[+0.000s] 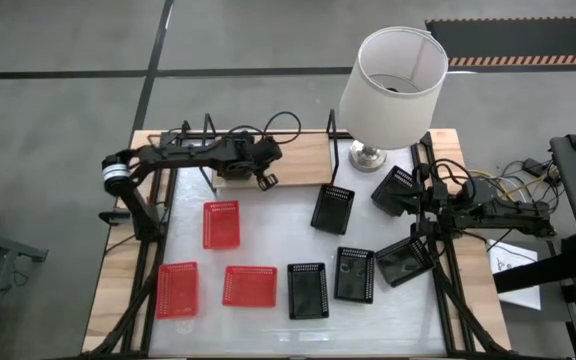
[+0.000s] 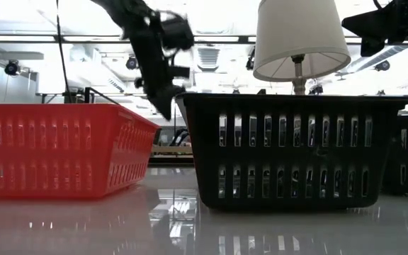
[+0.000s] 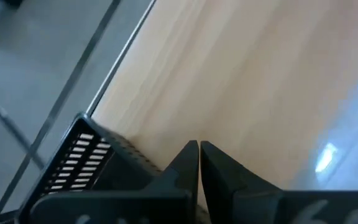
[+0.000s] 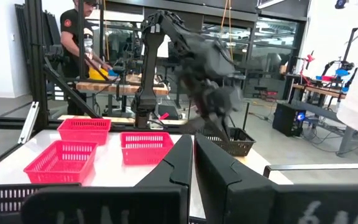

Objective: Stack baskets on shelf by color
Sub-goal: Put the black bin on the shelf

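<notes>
I read this as the placing step for a black basket: my left claw sits over the shelf at the back of the surface, with that basket on the plank just beside it. In the left wrist view the fingers are pressed together with nothing between them, so it is clenched empty, and the basket's rim shows just beside them, apparently let go, though I would not swear to it from that angle. The right claw waits on its side, also clenched on nothing, near the black baskets by the lamp. Next I would lift the left arm clear and fetch another black one, opening before I descend. The high view alone gives the tally: three red baskets on the left of the surface, the black ones right of them. The low view shows only two baskets and part of a third close up and hides the shelf; the right wrist view adds a person in the room beyond.
</notes>
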Tool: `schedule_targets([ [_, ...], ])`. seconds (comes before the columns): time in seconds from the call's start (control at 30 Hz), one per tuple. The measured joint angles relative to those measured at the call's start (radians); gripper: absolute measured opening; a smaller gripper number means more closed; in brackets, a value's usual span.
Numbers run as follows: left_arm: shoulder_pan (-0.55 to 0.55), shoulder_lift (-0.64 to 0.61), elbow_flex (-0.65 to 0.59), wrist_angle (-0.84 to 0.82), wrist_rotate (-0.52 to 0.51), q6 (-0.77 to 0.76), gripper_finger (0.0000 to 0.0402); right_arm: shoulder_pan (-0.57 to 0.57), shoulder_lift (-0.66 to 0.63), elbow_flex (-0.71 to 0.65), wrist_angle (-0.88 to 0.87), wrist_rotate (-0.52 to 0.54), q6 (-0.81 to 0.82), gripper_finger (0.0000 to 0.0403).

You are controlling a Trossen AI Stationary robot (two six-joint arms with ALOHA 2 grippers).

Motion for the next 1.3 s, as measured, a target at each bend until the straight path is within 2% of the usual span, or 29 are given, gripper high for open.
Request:
schedule_targets([
  [0.13, -0.098, -0.092, -0.009, 0.042, 0.003, 0.002, 0.0000, 0.000, 0.000, 0.000, 0.016, 0.000, -0.020, 0.0011],
  [0.3, -0.277, -0.217, -0.054, 0.218, 0.006, 0.094, 0.0000, 0.000, 0.001, 0.000, 0.049, -0.001, -0.036, 0.0011],
  [0.47, -0.457, -0.299, -0.167, 0.485, 0.022, 0.253, 0.0000, 0.000, 0.029, 0.000, 0.065, -0.003, -0.042, 0.0011],
  [0.63, -0.578, -0.344, -0.325, 0.792, 0.059, 0.457, 0.0000, 0.000, 0.139, -0.001, 0.212, -0.046, -0.061, 0.0011],
  [0.83, -0.606, -0.393, -0.484, 1.066, 0.065, 0.598, 0.0000, 0.002, 0.339, -0.001, 0.437, -0.178, -0.061, 0.0011],
  [1.13, -0.602, -0.548, -0.573, 1.102, 0.012, 0.612, 0.0000, 0.046, 0.600, 0.086, 0.524, -0.184, -0.014, 0.0011],
  [1.3, -0.602, -0.617, -0.600, 1.106, 0.011, 0.611, 0.0000, 0.110, 0.741, 0.167, 0.507, -0.119, -0.012, 0.0011],
])
